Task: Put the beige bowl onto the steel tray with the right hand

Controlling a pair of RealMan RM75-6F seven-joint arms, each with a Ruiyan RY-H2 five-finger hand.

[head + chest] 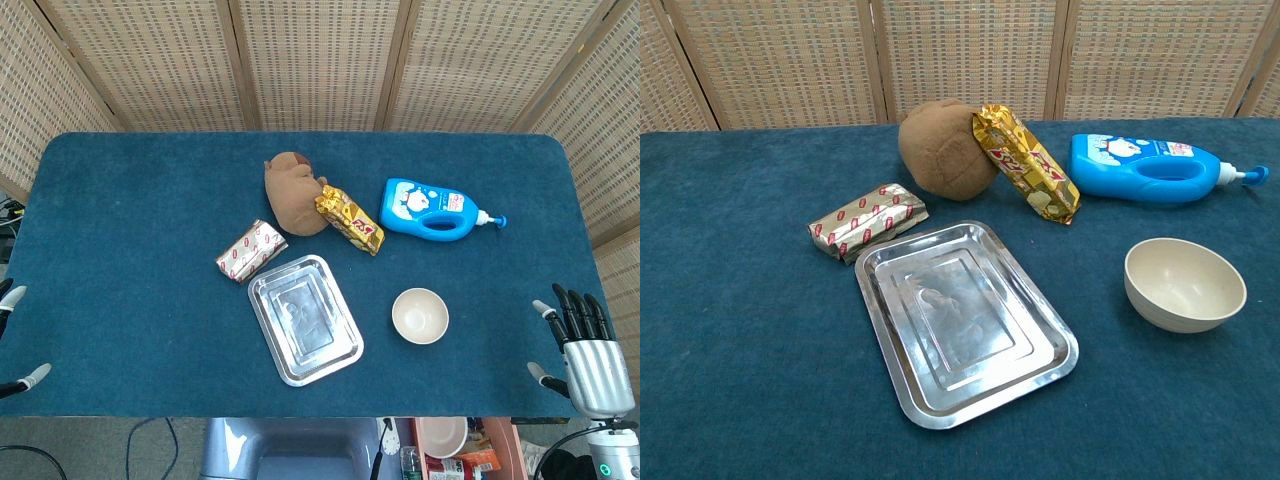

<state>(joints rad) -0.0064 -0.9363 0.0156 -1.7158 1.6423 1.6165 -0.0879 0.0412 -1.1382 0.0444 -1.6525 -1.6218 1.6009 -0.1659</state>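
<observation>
A blue-carpeted table [120, 250] carries a rectangular steel tray [345, 345], lying bare at a slant. Behind it are a blue pump bottle [425, 210] on its side, a brown plush toy [292, 192], a gold snack packet [350, 220] and a silver-red packet [251, 250]. The beige bowl [420, 315], round, plain, upright, sits right of the tray, apart from it. The right hand [585, 345] hovers at the table's edge, fingers spread, holding nothing. Only the left hand's [12, 340] tips show, so I cannot tell its state.

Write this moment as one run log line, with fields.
stage: not started | beige bowl: upright on table, right of steel tray, apart | tray: empty | right hand: open, at table edge | left hand: mostly out of view
</observation>
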